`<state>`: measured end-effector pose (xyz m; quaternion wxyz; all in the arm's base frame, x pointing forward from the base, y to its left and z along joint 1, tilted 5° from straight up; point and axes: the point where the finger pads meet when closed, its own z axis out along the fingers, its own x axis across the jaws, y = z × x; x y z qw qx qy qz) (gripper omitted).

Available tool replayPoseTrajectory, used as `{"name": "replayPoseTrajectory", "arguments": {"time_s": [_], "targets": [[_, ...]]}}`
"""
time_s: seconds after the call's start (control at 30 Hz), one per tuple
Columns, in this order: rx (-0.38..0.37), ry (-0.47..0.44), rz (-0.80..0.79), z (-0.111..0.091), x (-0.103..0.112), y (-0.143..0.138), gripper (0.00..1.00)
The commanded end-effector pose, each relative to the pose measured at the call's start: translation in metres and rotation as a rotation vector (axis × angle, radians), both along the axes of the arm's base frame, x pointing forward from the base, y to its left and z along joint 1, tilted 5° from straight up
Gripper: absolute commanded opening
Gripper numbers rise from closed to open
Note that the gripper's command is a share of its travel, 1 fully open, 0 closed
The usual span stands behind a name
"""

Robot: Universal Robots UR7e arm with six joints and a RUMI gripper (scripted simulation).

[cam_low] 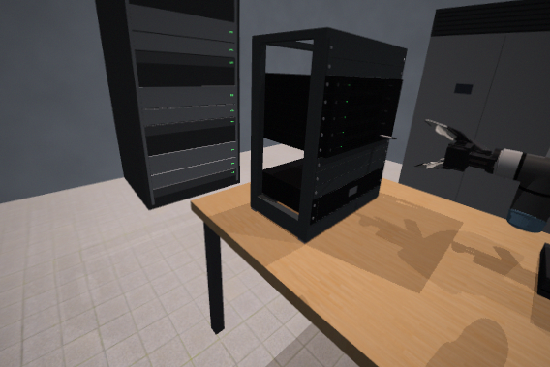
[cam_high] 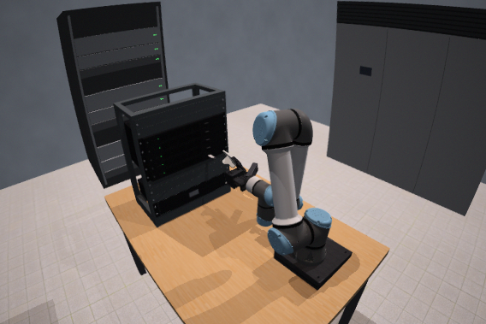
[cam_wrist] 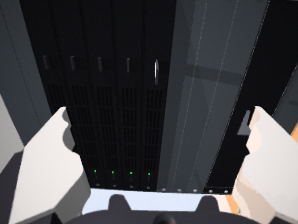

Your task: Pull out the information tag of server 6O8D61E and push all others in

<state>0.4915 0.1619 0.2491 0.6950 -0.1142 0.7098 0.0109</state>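
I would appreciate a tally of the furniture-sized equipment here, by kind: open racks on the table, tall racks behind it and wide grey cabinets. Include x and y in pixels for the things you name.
Open rack (cam_high: 147, 169) (cam_low: 318, 148): 1
Tall rack (cam_high: 81, 101) (cam_low: 113, 76): 1
Wide grey cabinet (cam_high: 355, 109) (cam_low: 452, 56): 1
Total: 3

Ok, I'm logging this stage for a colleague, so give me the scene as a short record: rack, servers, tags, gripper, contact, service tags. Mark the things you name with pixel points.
rack: open black frame (cam_high: 146, 169) (cam_low: 306, 148), upright on the wooden table (cam_high: 205, 276) (cam_low: 339, 293)
servers: five, stacked
pulled-out tag: one (cam_high: 211, 156) (cam_low: 387, 137) (cam_wrist: 157, 72), on the lowest server; how far out, cannot tell
other tags: four, apparently in
gripper (cam_high: 243, 164) (cam_low: 426, 143) (cam_wrist: 159, 117): open, in front of the rack
contact: none visible
service tags: not readable
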Motion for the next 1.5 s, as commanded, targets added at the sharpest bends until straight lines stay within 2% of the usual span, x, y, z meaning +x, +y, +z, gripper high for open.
{"name": "replayPoseTrajectory", "arguments": {"time_s": [0.0,1.47], "targets": [[0.004,-0.001,0.000,0.0003,-0.0002,0.0001,1.00],[0.033,0.002,0.002,0.0004,-0.0010,0.0003,1.00]]}}
